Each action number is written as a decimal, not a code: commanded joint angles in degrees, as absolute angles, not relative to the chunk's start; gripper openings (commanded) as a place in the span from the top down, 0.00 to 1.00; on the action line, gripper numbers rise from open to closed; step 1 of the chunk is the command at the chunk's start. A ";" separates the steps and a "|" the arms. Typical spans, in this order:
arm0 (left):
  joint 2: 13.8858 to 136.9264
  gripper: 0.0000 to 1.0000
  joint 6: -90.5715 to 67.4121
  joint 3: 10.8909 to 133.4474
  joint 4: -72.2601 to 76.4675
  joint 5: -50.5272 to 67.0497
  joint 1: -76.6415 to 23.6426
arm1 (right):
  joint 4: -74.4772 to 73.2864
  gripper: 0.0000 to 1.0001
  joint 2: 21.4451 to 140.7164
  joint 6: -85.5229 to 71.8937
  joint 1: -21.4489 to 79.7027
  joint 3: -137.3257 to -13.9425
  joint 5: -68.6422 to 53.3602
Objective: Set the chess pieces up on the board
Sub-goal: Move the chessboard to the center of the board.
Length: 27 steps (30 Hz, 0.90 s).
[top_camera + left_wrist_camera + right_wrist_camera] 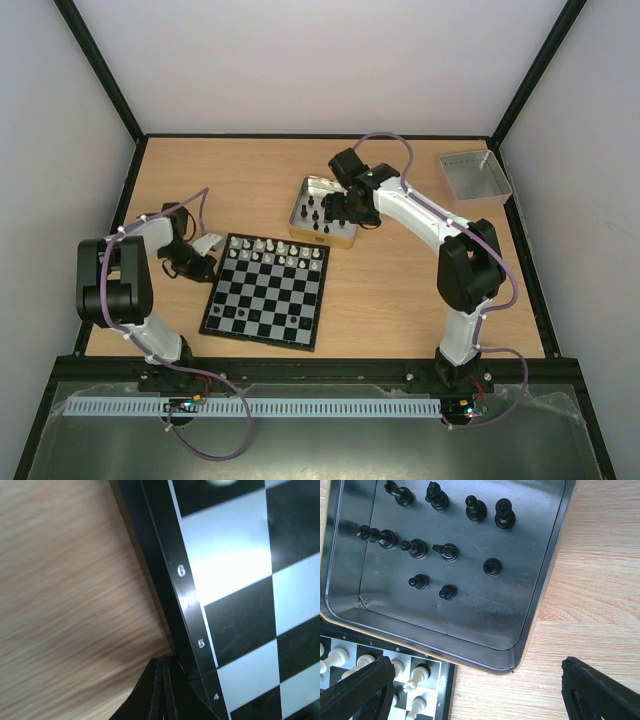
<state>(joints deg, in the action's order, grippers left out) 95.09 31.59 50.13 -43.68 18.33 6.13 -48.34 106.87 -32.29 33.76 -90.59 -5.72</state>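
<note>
At the middle of the pale wooden table lies the board, a flat square of glossy black and white squares. It has a thin black border, with small white numerals printed along its left edge. The chess pieces are tiny turned figures on round bases. White pieces stand in rows along the board's far side, and a few black pieces stand on its near rows.

Close against the board's far right corner sits a shallow rectangular metal tin, smooth and shiny with rounded corners. About a dozen more black pieces are scattered across its floor. Well beyond the board, to the far right, is a grey tray with low walls.

The left gripper is at the board's left edge, by the numeral 5. Its black fingers are pressed together with nothing between them, and whether they touch the border I cannot tell. The right gripper hangs over the near corner of the tin, beyond the board's far side. Its fingers are spread wide and hold nothing.
</note>
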 commanded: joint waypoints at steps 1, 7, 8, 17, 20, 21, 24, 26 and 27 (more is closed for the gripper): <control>99.49 0.98 35.31 46.64 -52.03 11.72 4.38 | -49.91 0.13 106.26 -32.43 33.57 -91.82 -4.43; 99.36 0.98 39.10 45.68 -56.47 8.99 3.51 | -50.06 0.13 104.98 -32.43 33.49 -90.88 -4.03; 99.37 0.98 39.48 45.59 -56.94 8.58 3.37 | -50.01 0.13 104.76 -32.43 33.49 -90.88 -3.98; 100.24 0.98 40.34 46.47 -59.12 9.17 -2.26 | -49.92 0.13 104.31 -32.44 33.49 -88.78 -3.63; 100.93 0.98 39.39 46.94 -59.08 9.49 -4.95 | -49.92 0.13 104.41 -32.51 33.49 -88.77 -3.60; 100.91 0.98 39.10 47.08 -59.13 9.63 -5.65 | -49.92 0.13 104.38 -32.52 33.48 -88.70 -3.49; 100.45 0.98 38.84 47.55 -59.31 10.31 -6.94 | -49.93 0.13 104.33 -32.44 33.40 -88.61 -3.09; 100.14 0.98 38.87 47.69 -59.55 10.83 -7.31 | -49.92 0.13 104.40 -32.42 33.32 -88.42 -2.99; 100.09 0.98 38.91 47.76 -59.58 11.12 -7.42 | -49.77 0.13 104.46 -32.39 33.25 -88.35 -3.00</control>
<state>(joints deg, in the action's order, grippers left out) 99.20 39.16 48.36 -62.92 11.14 -6.57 -48.40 106.41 -32.34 33.69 -89.17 -4.56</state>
